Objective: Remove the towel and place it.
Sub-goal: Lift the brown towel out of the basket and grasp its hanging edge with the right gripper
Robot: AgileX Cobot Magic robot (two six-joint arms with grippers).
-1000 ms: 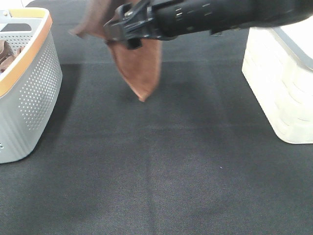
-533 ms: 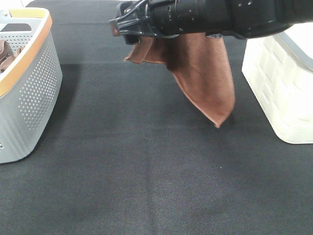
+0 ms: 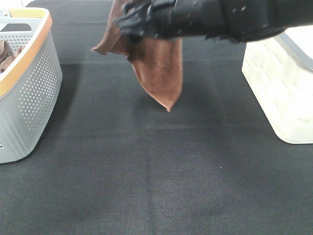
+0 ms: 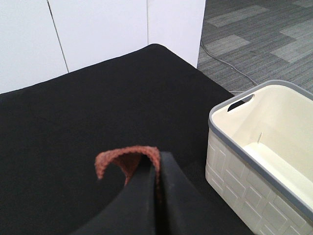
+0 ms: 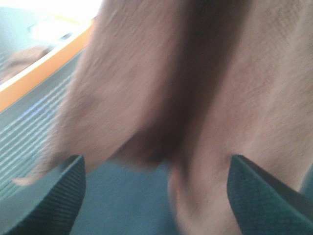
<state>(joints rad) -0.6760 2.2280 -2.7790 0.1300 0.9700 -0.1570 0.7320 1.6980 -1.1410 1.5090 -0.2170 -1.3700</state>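
The reddish-brown towel (image 3: 159,73) hangs in the air over the black table, its lowest corner just above the cloth. In the left wrist view my left gripper (image 4: 156,171) is shut on a fold of the towel (image 4: 128,157); this gripper does not show in the exterior view. My right arm reaches across from the right, and its gripper (image 3: 129,22) sits against the towel's upper part. In the right wrist view the right gripper (image 5: 154,161) is open, its fingers (image 5: 54,200) wide apart, with the blurred towel (image 5: 146,88) hanging just in front.
A grey perforated basket (image 3: 34,83) with an orange rim stands at the left, with brown cloth (image 3: 5,56) inside it. A cream basket (image 3: 279,88) with a grey rim stands at the right and looks empty in the left wrist view (image 4: 254,147). A black cloth covers the table (image 3: 156,171).
The hanging towel swung right toward the cream basket, then back left to the middle. The right arm has stayed across the top of the view.
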